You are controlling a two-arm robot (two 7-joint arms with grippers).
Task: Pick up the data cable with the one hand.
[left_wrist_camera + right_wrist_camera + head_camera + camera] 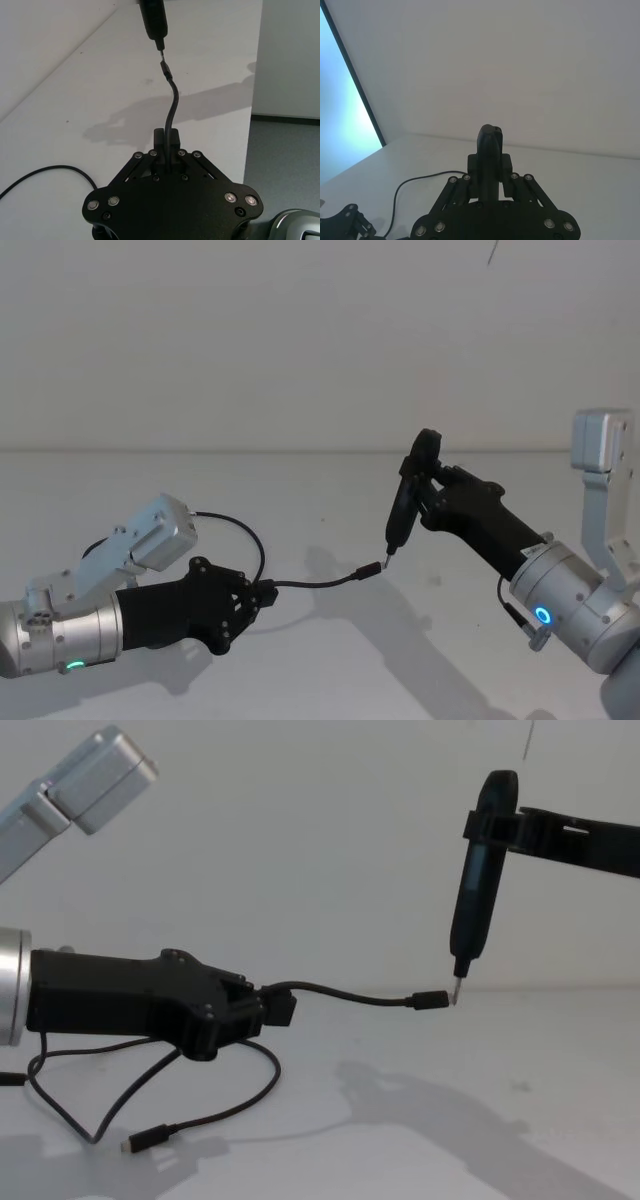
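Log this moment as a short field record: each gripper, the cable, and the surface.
left gripper: shut on the data cable, held above the table
data cable: front plug raised, meeting the pen-shaped tool's tip; the rest loops down to the table, other plug lying there
right gripper: shut on the pen-shaped tool, tip pointing down
table: white

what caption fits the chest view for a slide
Left end effector holds the thin black data cable, its plug beside the metal tip of the slim black pen-shaped tool.
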